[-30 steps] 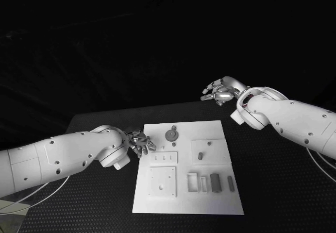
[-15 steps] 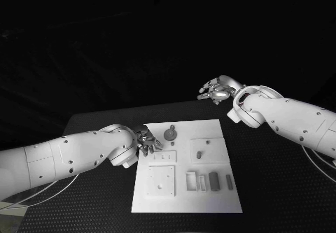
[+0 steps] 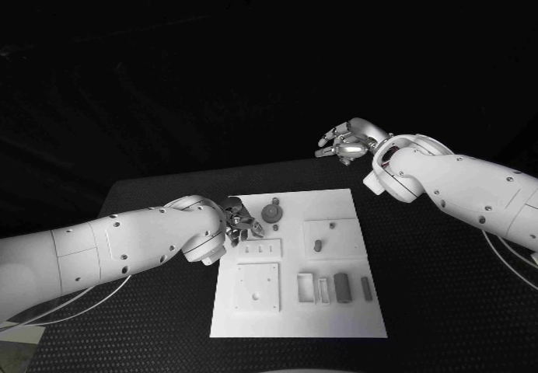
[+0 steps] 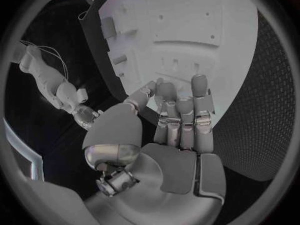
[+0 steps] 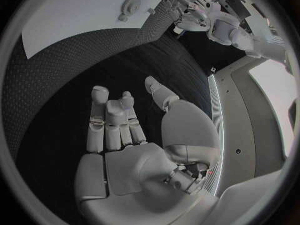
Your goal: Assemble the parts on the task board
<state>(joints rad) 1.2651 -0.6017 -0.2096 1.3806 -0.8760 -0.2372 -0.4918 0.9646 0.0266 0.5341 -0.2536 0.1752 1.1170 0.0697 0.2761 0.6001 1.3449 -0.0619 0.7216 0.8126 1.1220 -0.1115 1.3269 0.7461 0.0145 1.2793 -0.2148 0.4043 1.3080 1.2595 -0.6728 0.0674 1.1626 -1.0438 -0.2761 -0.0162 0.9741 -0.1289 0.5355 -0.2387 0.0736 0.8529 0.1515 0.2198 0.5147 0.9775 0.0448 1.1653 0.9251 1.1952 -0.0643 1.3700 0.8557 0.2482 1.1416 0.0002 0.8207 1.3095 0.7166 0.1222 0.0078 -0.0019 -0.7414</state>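
Both my hands hold nothing. My left hand hovers, fingers nearly closed, over the task board's left edge beside the round part; my right hand, fingers apart, hangs beyond the table.

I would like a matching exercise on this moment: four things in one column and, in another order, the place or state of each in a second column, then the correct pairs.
Column one:
1. left hand
2. right hand
3. round part
4. task board

Column two:
A. white plate lying in the middle of the table
B. raised beyond the far edge of the table, holding nothing
C. at the board's left edge, fingers over the board
D. on the far end of the board, near the left hand

Pairs: 1-C, 2-B, 3-D, 4-A
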